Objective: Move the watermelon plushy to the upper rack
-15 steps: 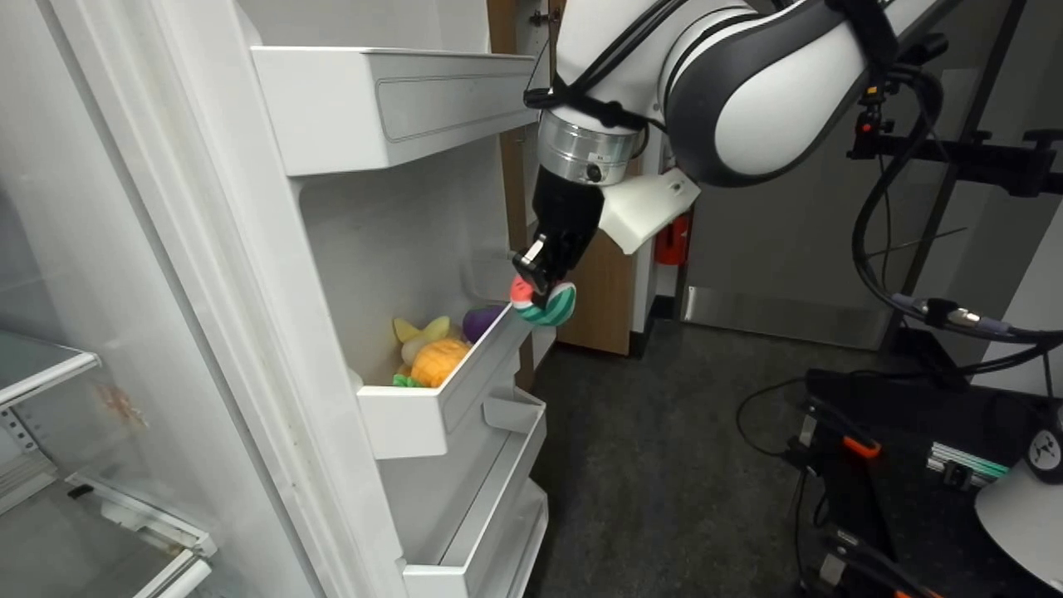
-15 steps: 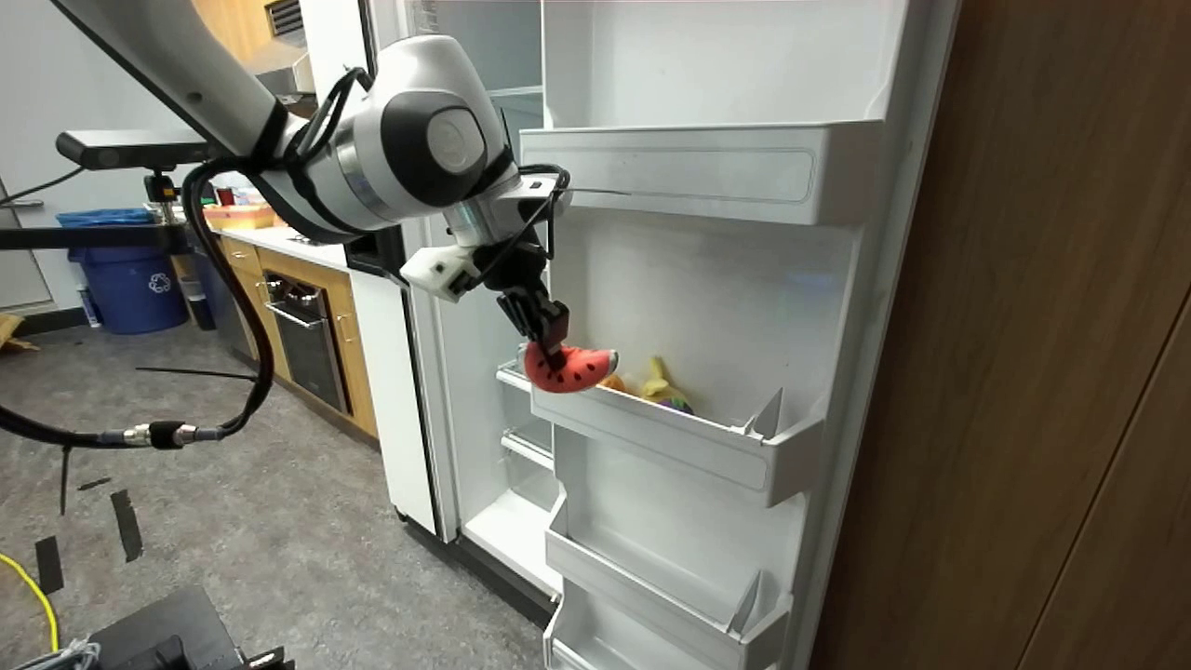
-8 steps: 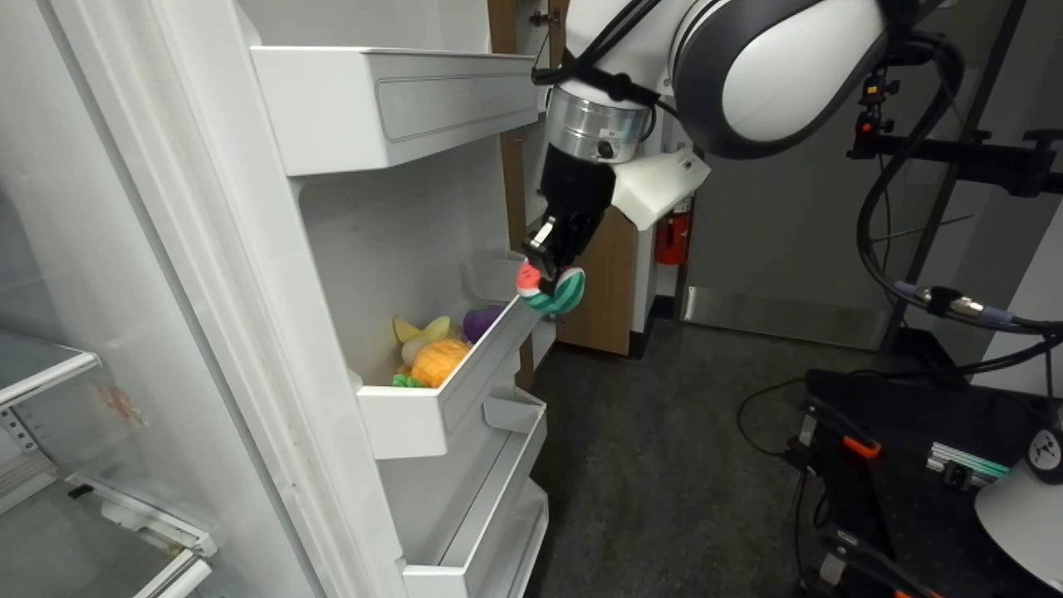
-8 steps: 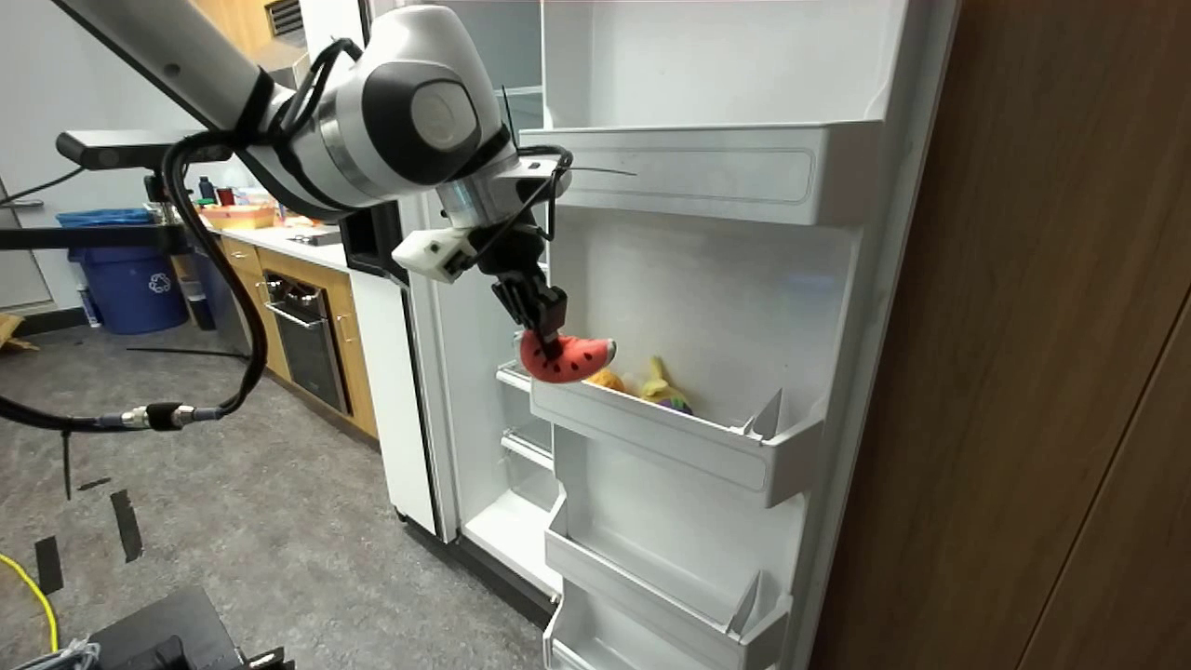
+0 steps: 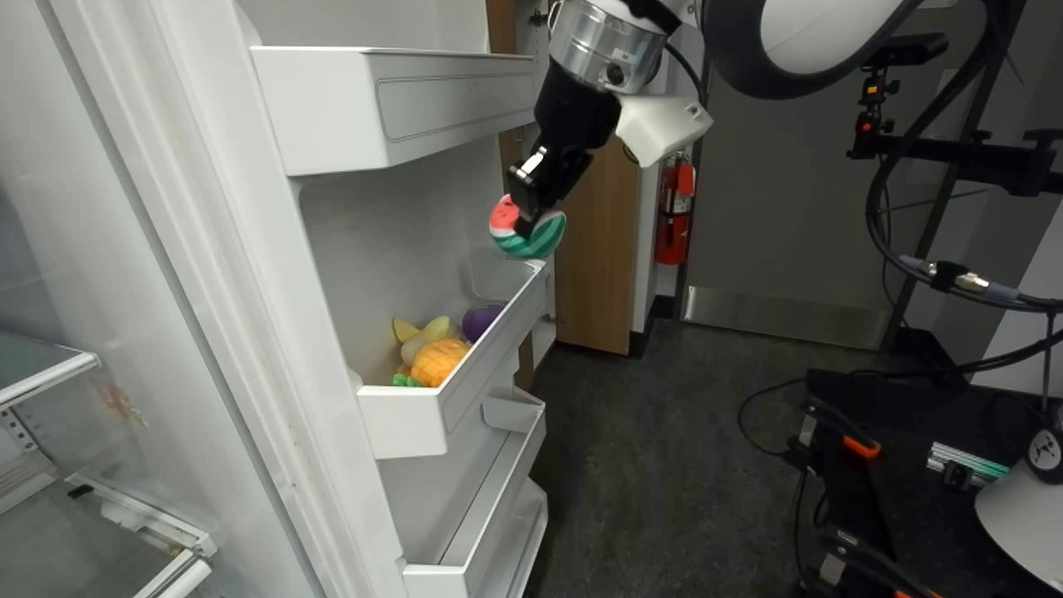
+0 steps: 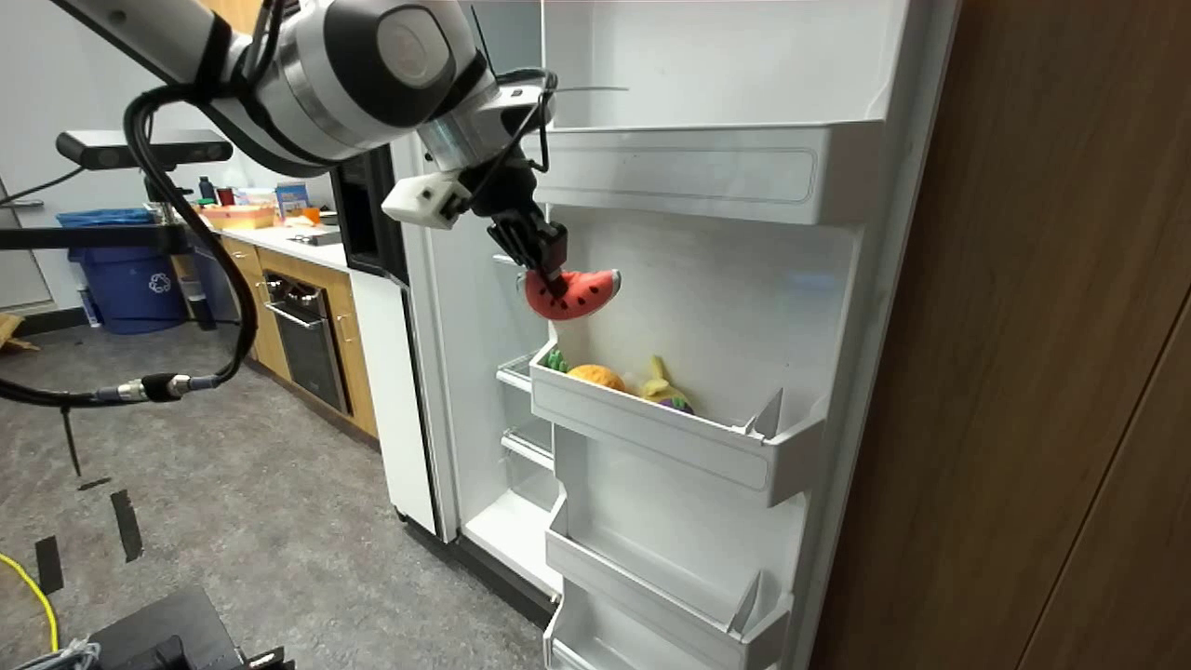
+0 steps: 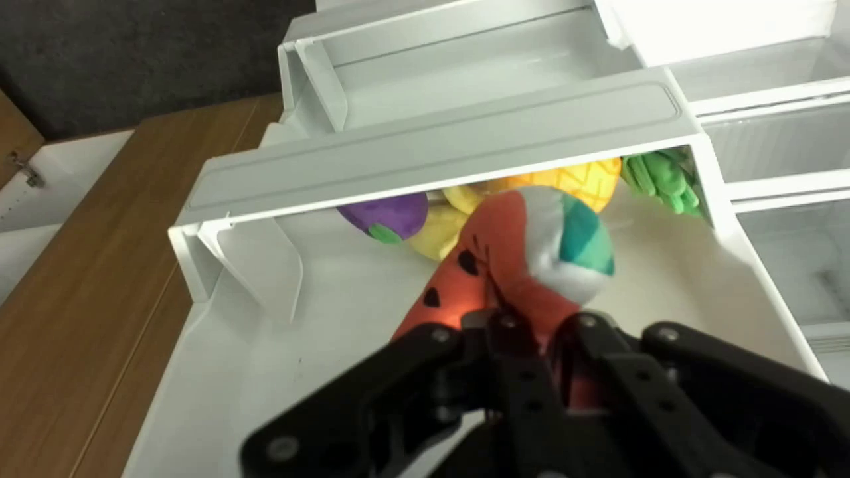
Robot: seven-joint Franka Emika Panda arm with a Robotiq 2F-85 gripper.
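The watermelon plushy [image 5: 544, 238] has a red face with black seeds and a green-and-white rim. It hangs in my gripper [image 5: 526, 218], above the toy-filled middle tray and below the upper rack [image 5: 455, 98]. In an exterior view the plushy [image 6: 588, 292] sits between the finger ends of my gripper [image 6: 555, 279], under the left end of the upper rack [image 6: 689, 175]. In the wrist view my gripper [image 7: 541, 328] is shut on the plushy [image 7: 503, 232], pinching its red part. The upper rack's inside is hidden in both exterior views, and the rack is out of the wrist view.
The middle tray [image 6: 651, 433] holds an orange pineapple toy [image 6: 597, 376], a yellow toy [image 6: 657, 381] and a purple toy [image 7: 392, 212]. A lower tray [image 6: 642, 586] sits beneath. A wooden panel [image 6: 1042, 326] stands beside the fridge door. Glass fridge shelves [image 5: 50, 365] show at the left.
My gripper has risen with the plushy, from the middle tray's front lip to well above it. The green pineapple leaves now show in an exterior view. The toys in the tray have not moved.
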